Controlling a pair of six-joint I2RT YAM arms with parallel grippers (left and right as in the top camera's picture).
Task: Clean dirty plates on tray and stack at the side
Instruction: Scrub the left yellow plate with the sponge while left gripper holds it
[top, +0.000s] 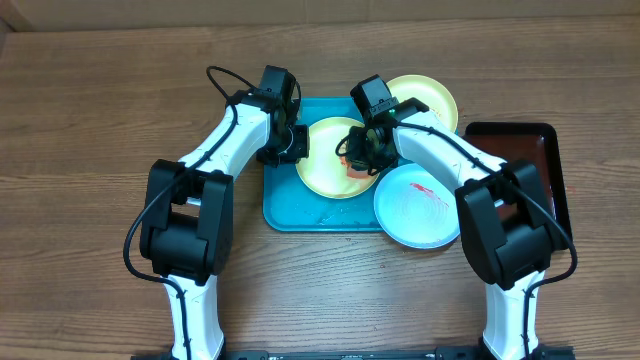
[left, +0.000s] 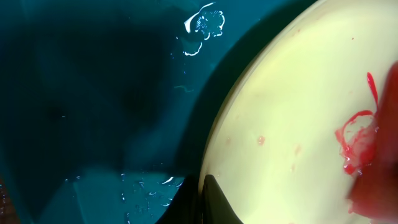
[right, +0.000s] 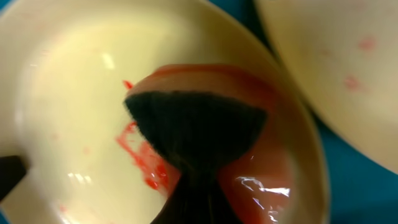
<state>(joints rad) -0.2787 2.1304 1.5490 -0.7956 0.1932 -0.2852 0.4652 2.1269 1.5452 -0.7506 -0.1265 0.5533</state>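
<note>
The turquoise tray (top: 285, 210) holds a cream plate (top: 322, 165) in its middle. My left gripper (top: 293, 148) is shut on this plate's left rim; in the left wrist view the gripper (left: 202, 199) pinches the rim of the plate (left: 298, 93), which is smeared with red sauce (left: 351, 140). My right gripper (top: 362, 150) is shut on a red-stained sponge (top: 353, 170) pressed on the same plate. The right wrist view shows the sponge (right: 273, 149) beside a sauce streak on the plate (right: 68, 93). A second cream plate (top: 432, 100) sits behind. A white-blue plate (top: 415, 205) carries a red smear.
A dark red-brown tray (top: 525, 160) with a black rim lies to the right on the wooden table (top: 90, 110). Water drops glisten on the turquoise tray's floor (left: 202, 25). The white-blue plate overhangs the turquoise tray's right front corner.
</note>
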